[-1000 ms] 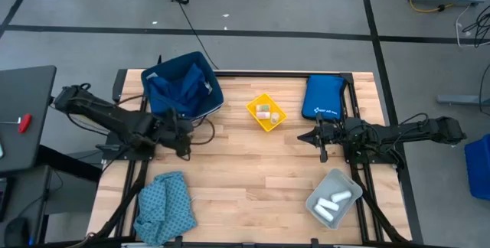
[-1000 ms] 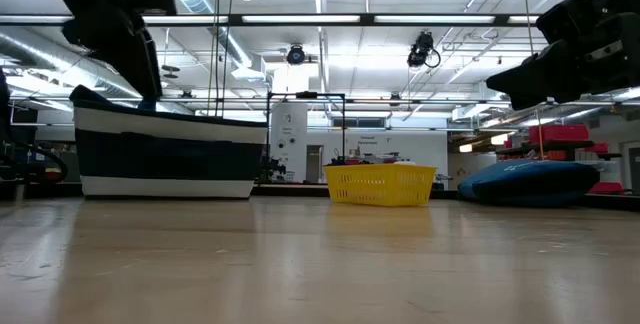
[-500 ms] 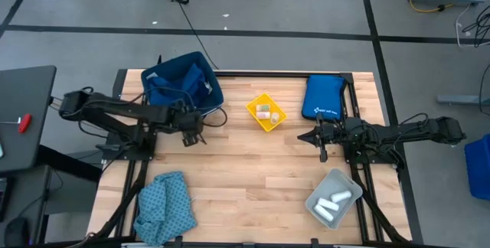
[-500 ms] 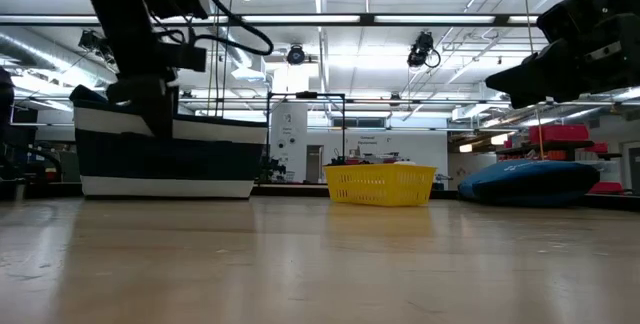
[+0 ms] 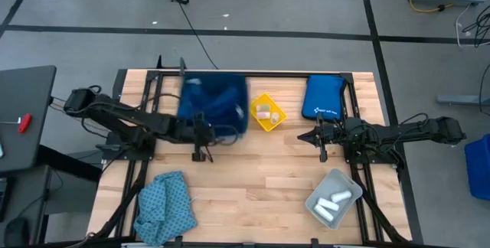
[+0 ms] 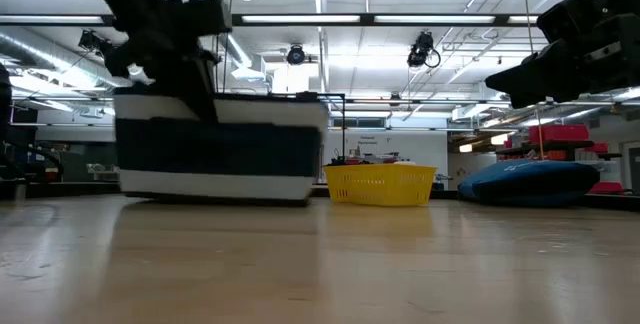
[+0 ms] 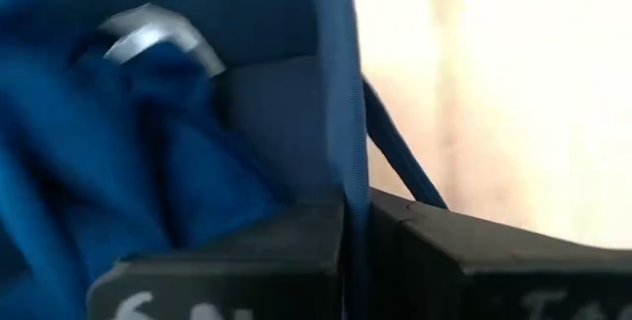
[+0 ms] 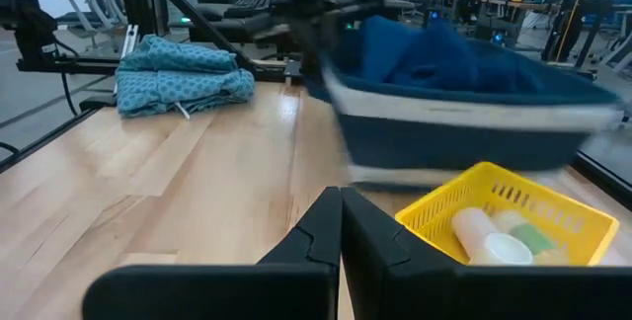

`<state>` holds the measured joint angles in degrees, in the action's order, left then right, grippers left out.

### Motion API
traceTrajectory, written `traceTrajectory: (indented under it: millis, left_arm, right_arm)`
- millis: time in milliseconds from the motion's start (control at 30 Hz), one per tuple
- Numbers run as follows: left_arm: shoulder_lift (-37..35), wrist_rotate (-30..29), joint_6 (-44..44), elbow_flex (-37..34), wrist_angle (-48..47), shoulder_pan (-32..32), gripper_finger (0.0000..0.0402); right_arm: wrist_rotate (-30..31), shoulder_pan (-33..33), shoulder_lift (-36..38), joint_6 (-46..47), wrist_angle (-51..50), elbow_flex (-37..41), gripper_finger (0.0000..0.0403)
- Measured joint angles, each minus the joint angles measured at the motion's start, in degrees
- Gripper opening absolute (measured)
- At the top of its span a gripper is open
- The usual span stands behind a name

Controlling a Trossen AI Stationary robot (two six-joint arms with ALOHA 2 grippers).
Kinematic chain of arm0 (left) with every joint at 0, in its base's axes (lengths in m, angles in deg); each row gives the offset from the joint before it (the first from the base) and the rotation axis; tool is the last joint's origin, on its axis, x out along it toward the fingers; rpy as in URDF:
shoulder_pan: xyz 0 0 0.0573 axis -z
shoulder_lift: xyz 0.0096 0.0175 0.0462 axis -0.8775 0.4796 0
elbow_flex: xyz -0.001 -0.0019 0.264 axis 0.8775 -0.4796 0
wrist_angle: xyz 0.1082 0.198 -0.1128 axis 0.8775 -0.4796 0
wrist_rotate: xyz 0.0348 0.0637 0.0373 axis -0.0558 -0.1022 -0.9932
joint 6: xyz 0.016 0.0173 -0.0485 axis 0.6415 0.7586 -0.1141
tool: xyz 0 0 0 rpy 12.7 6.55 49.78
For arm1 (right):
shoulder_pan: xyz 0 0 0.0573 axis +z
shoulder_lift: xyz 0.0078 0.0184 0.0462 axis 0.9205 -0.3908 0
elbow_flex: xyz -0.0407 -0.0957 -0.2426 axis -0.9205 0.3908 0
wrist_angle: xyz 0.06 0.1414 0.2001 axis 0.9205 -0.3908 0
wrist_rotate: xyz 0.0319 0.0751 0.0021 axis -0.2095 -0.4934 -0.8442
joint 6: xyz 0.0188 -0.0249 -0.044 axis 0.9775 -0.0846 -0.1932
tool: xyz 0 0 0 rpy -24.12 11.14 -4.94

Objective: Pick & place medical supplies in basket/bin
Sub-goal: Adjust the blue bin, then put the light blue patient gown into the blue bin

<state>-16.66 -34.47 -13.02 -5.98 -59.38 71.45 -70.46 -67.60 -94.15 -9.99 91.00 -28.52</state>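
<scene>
Teal cloth [image 5: 163,206] is lying on the table [image 5: 253,171], well left of and nearer than the yellow basket [image 5: 266,112]. The left hand [image 5: 201,135] is clenching the blue bin's [image 5: 217,104] rim just left of it, navy cloth [image 8: 434,48] inside. The right hand [image 5: 305,136] is hovering clenched and empty to its right, white rolls [image 5: 334,201] in the grey bin [image 5: 334,199] nearer than that hand.
</scene>
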Motion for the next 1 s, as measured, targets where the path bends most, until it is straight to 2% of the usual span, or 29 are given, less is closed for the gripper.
traceTrajectory:
  millis: [200,367,433,833,933,1000]
  left_arm:
    - [1.59,1.12,-3.14,3.19,0.83,4.57,0.0008]
    - [1.35,-1.07,-5.13,3.51,-0.28,5.85,0.0009]
    - [1.24,-0.99,-5.44,3.51,-0.8,6.05,0.002]
    - [0.14,-0.3,-4.22,3.66,1.58,7.16,0.0225]
    - [-2.07,-0.07,-4.05,3.67,1.41,7.71,0.0261]
    - [-4.36,-0.17,-4.54,3.69,1.28,8.32,0.0271]
  right_arm:
    - [1.17,0.0,0.0,0.07,0.02,0.0,0.0009]
    - [1.86,0.0,0.02,0.04,0.13,0.0,0.0009]
    - [1.92,0.0,0.02,0.11,0.14,0.0,0.0009]
    - [1.92,0.0,0.01,0.15,0.2,0.0,0.0009]
    - [1.9,0.0,0.02,0.13,0.2,0.0,0.0009]
    - [1.9,0.0,0.01,0.15,0.2,0.0,0.0009]
